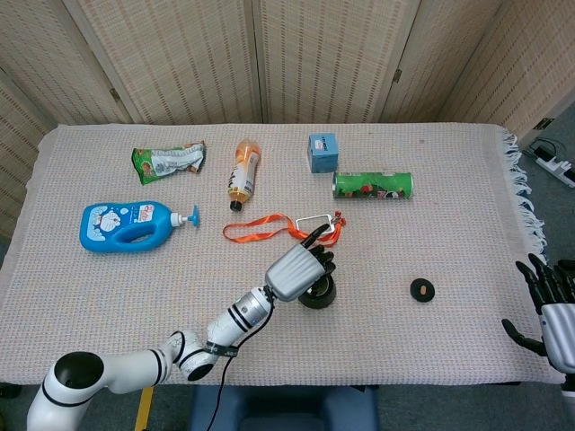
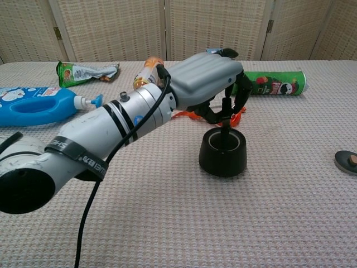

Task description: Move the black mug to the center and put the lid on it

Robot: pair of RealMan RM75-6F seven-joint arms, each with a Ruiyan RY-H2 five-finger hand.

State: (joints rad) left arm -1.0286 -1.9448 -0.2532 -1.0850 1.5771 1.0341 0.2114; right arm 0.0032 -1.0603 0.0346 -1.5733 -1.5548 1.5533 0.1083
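The black mug (image 1: 320, 295) stands upright near the middle of the table, also seen in the chest view (image 2: 223, 154). My left hand (image 1: 297, 268) reaches over it from the left. The fingers (image 2: 225, 113) hold the mug's raised handle above the rim. The small round black lid (image 1: 422, 290) lies flat on the cloth to the mug's right, at the chest view's right edge (image 2: 348, 161). My right hand (image 1: 550, 311) hovers at the table's right front corner, fingers spread, holding nothing.
An orange lanyard (image 1: 272, 229) with a card holder lies just behind the mug. Further back are a green chips can (image 1: 373, 186), a blue box (image 1: 322, 152), an orange bottle (image 1: 243, 171), a green snack bag (image 1: 168, 162) and a blue detergent bottle (image 1: 126, 224).
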